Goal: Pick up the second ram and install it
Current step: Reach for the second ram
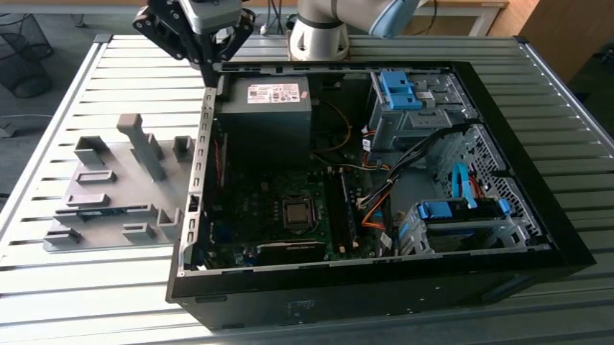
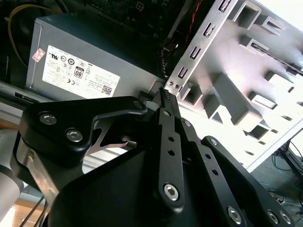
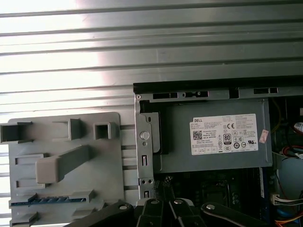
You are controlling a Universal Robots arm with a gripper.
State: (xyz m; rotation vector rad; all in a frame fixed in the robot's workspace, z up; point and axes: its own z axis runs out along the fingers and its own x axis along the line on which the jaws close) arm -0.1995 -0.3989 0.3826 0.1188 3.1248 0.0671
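The second ram (image 3: 47,201) lies unpicked in the grey holder (image 1: 129,188) on the tabletop (image 1: 77,287), at 9 o'clock of the open computer case (image 1: 384,284). Farther back, at 11 o'clock, the hand (image 1: 207,70) hangs over the case rim, fingers pressed together and gripping nothing. I judge both pick-up and install remain.

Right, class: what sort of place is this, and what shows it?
Probably a robotics lab bench: an open computer case on a slatted table beside a grey parts fixture, with a robot arm at the table's edge.

slatted metal table (image 1: 96,295), open computer case (image 1: 384,291), grey fixture (image 1: 106,154)
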